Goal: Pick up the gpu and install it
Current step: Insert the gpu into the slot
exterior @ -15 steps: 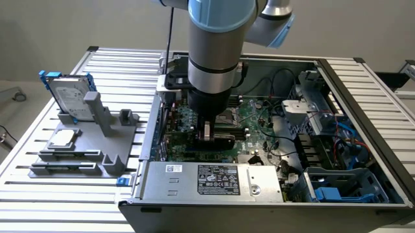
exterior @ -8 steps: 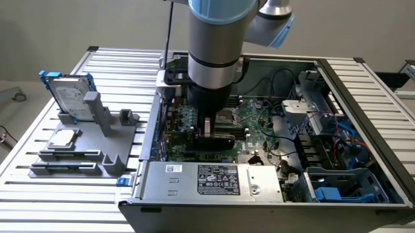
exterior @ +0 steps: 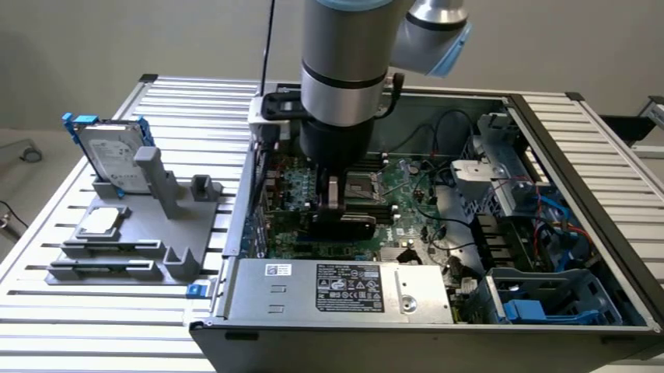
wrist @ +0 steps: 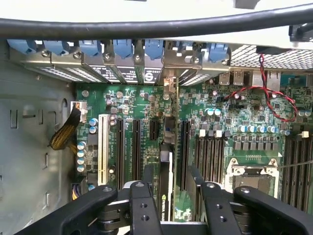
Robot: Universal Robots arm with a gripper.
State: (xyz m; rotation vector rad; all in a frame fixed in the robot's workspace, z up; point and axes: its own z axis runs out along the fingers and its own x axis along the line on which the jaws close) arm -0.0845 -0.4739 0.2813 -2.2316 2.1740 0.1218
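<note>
**A:** Pickup's done! The hand [exterior: 337, 203] is open around the graphics card [exterior: 347, 227], low over the main board [exterior: 415, 194] inside the computer case [exterior: 415, 350].

**B:** Seated yet?

**A:** Can't tell from outside. The wrist view has it edge-on among the long slots [wrist: 185, 147], with its bracket [wrist: 168, 73] near the rear wall. I'd say seating isn't finished.

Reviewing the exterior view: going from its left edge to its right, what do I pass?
hard drive in its blue frame → small grey post → gpu → blue drive tray
</note>
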